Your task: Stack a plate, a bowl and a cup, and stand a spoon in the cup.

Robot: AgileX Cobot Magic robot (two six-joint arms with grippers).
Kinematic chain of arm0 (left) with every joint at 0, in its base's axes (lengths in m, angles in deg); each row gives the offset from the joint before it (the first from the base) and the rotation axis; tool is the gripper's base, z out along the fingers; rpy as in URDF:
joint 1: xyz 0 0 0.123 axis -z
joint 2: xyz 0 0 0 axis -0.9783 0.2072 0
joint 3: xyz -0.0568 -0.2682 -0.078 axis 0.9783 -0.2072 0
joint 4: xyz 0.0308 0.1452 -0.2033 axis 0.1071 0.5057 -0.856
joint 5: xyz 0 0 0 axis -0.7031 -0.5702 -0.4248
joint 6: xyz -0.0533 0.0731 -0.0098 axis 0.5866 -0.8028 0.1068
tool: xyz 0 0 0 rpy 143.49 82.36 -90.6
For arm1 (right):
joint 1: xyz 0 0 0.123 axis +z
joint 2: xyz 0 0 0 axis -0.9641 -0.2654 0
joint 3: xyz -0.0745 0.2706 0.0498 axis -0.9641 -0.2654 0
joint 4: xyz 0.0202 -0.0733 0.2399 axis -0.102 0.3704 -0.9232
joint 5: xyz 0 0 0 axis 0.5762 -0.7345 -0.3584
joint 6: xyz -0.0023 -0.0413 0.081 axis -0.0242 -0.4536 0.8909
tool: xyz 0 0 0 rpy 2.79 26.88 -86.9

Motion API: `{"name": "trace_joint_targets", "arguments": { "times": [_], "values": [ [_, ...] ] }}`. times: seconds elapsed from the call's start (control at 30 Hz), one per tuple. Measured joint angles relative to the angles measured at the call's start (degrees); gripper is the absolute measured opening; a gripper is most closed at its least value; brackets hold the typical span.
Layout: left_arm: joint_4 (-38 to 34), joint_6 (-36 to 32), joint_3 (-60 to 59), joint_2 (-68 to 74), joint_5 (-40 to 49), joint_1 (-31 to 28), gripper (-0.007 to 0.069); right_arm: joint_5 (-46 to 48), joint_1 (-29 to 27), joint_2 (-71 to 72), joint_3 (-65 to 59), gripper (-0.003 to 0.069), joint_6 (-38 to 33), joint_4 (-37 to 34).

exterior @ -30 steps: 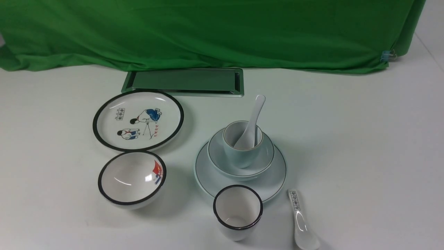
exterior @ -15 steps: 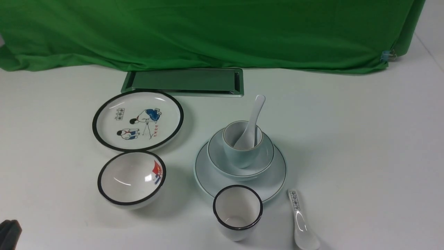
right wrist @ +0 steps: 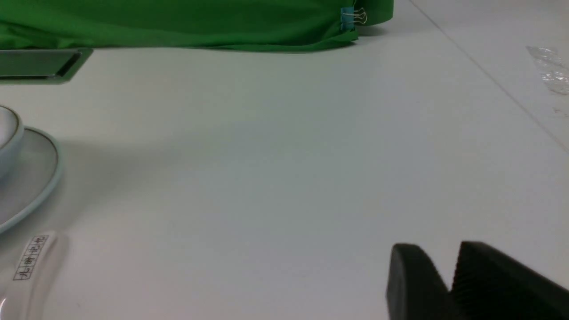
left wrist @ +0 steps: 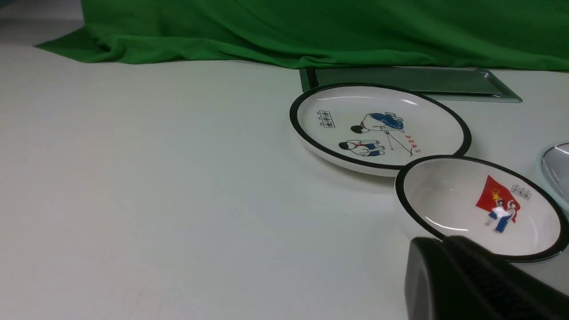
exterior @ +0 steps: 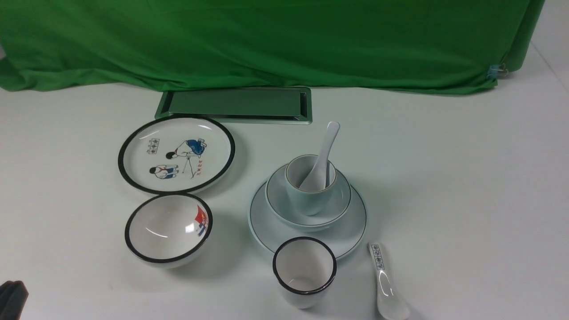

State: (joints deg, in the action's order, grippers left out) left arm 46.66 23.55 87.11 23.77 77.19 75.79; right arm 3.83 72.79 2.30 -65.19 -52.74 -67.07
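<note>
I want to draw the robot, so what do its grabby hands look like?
The left gripper is black or very dark, with long, chunky fingers that have rounded tips. The right gripper looks dark too, and its fingers also end in blunt, rounded tips. I can't see any markings or cables on them, and the arms themselves are out of the pictures.

The pale blue plate lies flat. On it is the pale blue bowl, and inside this bowl the pale blue cup stands upright. The plain white spoon leans in the cup, its handle pointing to one o'clock.
</note>
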Motion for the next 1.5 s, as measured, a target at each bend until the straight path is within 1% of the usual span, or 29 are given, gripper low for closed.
{"name": "trace_joint_targets", "arguments": {
  "times": [0.5, 1.07, 1.5],
  "values": [
    [0.0, 0.0, 0.0, 0.0, 0.0, 0.0, -0.0029, 0.0, 0.0, 0.0, 0.0, 0.0203, 0.0, 0.0],
    [0.0, 0.0, 0.0, 0.0, 0.0, 0.0, -0.0029, 0.1, 0.0, 0.0, 0.0, 0.0235, 0.0, 0.0],
    [0.0, 0.0, 0.0, 0.0, 0.0, 0.0, -0.0029, 0.1, 0.0, 0.0, 0.0, 0.0239, 0.0, 0.0]
  ]
}}
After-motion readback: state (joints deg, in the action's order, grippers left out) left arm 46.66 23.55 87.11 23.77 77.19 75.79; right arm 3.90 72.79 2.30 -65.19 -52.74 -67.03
